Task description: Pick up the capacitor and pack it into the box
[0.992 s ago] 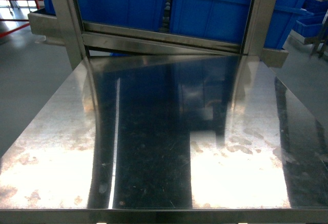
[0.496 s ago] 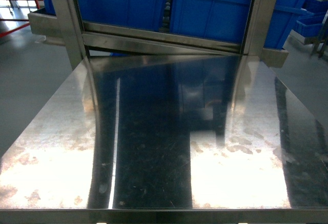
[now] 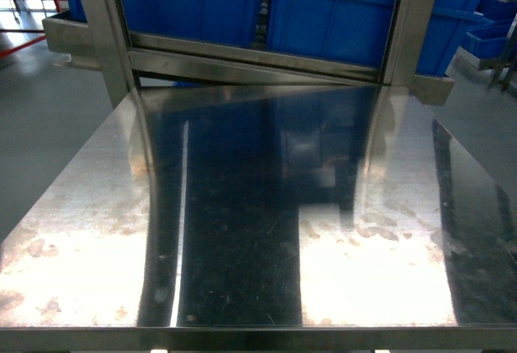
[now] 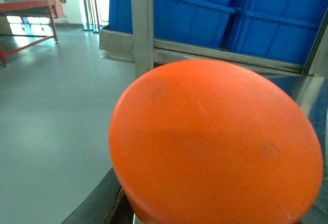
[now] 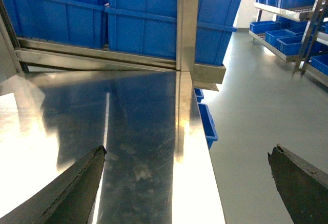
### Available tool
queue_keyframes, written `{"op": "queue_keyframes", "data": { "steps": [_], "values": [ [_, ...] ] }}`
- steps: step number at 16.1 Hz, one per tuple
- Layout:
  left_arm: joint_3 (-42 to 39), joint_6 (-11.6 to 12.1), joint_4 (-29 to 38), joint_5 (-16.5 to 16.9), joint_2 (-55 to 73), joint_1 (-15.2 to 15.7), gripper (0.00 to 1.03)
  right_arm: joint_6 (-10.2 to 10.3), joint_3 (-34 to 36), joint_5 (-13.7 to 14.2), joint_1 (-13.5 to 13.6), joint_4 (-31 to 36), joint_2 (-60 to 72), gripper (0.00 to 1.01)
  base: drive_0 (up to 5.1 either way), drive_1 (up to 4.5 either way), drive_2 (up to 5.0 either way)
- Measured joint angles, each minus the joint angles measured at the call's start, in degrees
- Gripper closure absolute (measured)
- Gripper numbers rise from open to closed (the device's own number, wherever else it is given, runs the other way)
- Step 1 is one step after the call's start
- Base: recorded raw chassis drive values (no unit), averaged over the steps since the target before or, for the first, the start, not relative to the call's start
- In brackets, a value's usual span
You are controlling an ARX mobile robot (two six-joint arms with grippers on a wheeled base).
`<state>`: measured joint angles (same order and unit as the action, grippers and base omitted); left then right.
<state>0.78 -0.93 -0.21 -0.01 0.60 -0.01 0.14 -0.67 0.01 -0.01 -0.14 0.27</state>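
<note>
A big orange round-ended object, which I take for the capacitor (image 4: 215, 142), fills most of the left wrist view, hanging close to the camera above the table's left edge and the grey floor. One dark finger (image 4: 105, 201) of my left gripper shows at its lower left; the rest of the jaws is hidden behind it. My right gripper (image 5: 187, 155) is open and holds nothing, its two dark fingertips spread wide over the right edge of the steel table (image 5: 138, 131). The box is out of view. Neither gripper appears in the head view.
The shiny steel table (image 3: 242, 208) is bare in the head view. Blue plastic bins (image 3: 266, 6) stand behind a steel frame (image 3: 105, 30) at its far edge. More blue bins (image 5: 287, 1) sit on shelves at the right, and a red bench (image 4: 31, 8) at the far left.
</note>
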Motion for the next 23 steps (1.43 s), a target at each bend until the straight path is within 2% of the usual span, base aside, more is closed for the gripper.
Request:
{"op": "queue_keyframes", "data": {
  "steps": [23],
  "values": [
    [0.0,0.1,-0.2,0.0,0.0,0.0,0.58,0.0,0.0,0.0,0.0,-0.1,0.0,0.03,0.0,0.00,0.0]
  ]
}}
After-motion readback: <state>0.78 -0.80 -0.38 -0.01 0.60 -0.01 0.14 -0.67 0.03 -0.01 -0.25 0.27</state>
